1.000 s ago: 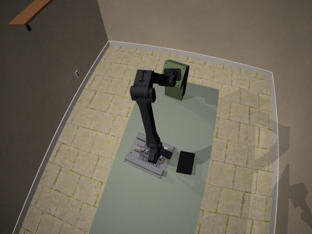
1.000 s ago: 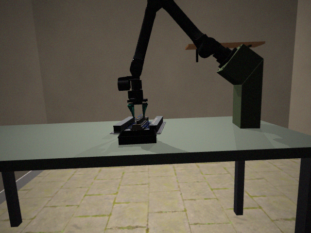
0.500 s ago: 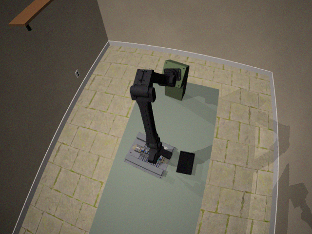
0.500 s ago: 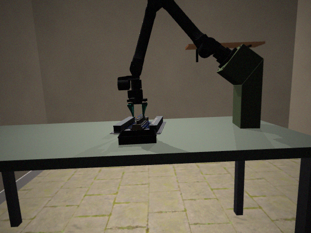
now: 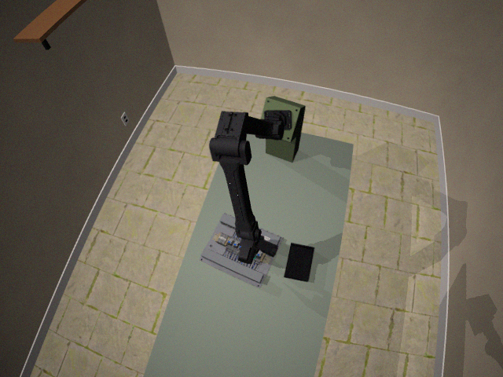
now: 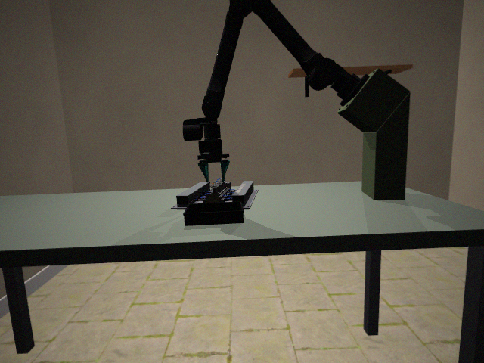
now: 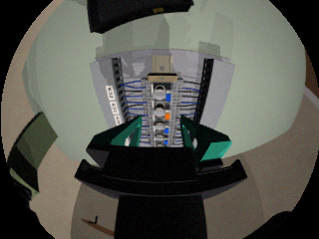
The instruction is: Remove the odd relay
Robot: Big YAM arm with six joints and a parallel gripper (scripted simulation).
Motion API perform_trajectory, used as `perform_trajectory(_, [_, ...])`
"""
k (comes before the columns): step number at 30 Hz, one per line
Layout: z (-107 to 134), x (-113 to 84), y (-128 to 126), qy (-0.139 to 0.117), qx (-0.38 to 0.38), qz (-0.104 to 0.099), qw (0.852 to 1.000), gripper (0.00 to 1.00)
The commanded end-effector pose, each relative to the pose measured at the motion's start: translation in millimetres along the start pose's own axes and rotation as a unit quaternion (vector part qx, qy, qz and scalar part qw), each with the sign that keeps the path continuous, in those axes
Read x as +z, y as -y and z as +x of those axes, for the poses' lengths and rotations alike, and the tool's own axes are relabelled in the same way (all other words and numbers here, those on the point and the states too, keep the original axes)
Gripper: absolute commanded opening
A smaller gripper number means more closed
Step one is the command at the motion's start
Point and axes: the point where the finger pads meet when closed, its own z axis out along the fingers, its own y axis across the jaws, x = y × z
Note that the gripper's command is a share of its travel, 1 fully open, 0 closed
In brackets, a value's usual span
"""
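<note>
The gripper (image 6: 213, 170) hangs straight above the panel (image 5: 211, 259), teal fingers pointing down and spread partway, with nothing between them. In the exterior view the tips sit just above the relay row (image 6: 219, 186), not touching it.

Through the wrist view, the relays run in a line from 6 o'clock up to 12 o'clock, framed by the two fingers. Most show blue buttons; one relay (image 7: 167, 116) carries an orange button, and it sits in the row just beyond the fingertips, still seated in its socket. Blue wires fan out on both sides of the row, between two dark ducts.

The tray (image 5: 299, 261), a black open box, stands on the bench (image 5: 284, 195) just beside the panel, at 3 o'clock from it in the top view and at 11 o'clock in the wrist view. From the exterior camera it sits in front of the panel, open side up as far as I can tell. The arm (image 5: 240, 195) reaches from the green pedestal (image 5: 284, 137) at 1 o'clock.
</note>
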Motion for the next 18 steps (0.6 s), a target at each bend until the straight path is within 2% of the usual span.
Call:
perform_trajectory(1, [-1.7, -9.6, 19.0, 0.005, 0.002, 0.022, 1.000, 0.59])
perform_trajectory(18, [-5.4, -7.1, 17.3, 0.006, 0.001, 0.016, 1.000, 0.59])
